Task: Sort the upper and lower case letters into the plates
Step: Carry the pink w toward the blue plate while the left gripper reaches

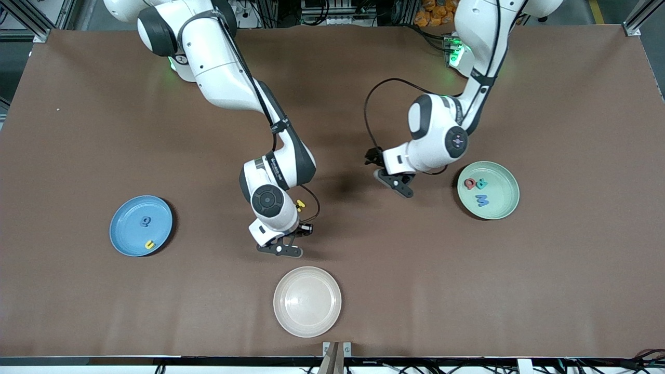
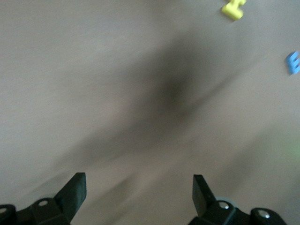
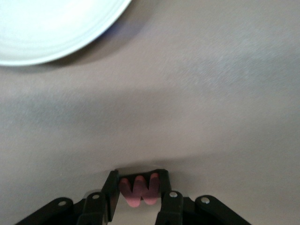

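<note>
The right hand (image 3: 137, 190) pinched a small pink letter (image 3: 138, 191) above the counter (image 1: 467, 270), near the cream plate (image 1: 307, 301); it could drop there by mistake. The left hand (image 2: 139, 190) hung open and empty beside the green plate (image 1: 506, 203).

Only readable stuff we've got is the toy letters. A red w (image 3: 139, 193) sits pinched in the right end effector (image 3: 138, 178). In the green plate (image 1: 511, 200) there's a blue W (image 1: 482, 200) at about 7 o'clock. In the blue plate (image 1: 122, 236) there's a yellow u (image 1: 149, 244) at 5 o'clock. The other letters we can't make out, and the same goes for the small print strip (image 1: 278, 174) on the right arm.
</note>
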Robot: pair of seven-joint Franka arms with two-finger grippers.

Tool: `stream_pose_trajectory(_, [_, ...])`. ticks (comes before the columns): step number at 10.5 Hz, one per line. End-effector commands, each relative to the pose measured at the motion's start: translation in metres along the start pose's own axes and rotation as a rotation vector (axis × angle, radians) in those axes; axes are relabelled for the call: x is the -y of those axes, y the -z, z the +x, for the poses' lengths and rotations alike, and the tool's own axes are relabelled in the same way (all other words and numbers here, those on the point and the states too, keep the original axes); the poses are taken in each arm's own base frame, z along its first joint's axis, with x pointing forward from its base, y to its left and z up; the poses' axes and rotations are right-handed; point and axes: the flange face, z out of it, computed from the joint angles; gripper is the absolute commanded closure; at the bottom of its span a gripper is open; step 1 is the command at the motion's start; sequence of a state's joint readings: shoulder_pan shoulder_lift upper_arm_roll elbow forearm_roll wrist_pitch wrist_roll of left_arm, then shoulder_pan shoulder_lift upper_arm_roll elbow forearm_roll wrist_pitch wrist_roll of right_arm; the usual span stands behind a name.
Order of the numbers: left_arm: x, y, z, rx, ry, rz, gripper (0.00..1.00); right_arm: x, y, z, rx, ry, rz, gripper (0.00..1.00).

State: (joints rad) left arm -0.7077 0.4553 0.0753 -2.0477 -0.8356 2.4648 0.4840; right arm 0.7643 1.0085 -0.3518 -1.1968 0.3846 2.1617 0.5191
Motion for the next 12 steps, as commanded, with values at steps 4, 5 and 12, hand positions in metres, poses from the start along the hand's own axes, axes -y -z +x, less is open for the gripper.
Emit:
stream_pose_trajectory(4, [-0.081,-0.043,0.025,-0.098,0.068,-0.023,0.00,-0.121,0.075,0.061,-0.010,-0.127,-0.073,1.00])
stream_pose_trajectory(5, [-0.100,-0.056,0.031,-0.104,0.045,-0.030,0.00,-0.162,0.081,0.070,-0.007,-0.137,-0.146,1.00])
stream_pose_trajectory(12, [-0.178,-0.082,0.121,-0.309,-0.311,0.174,0.00,-0.419,0.059,0.064,0.097,-0.144,-0.319,1.00])
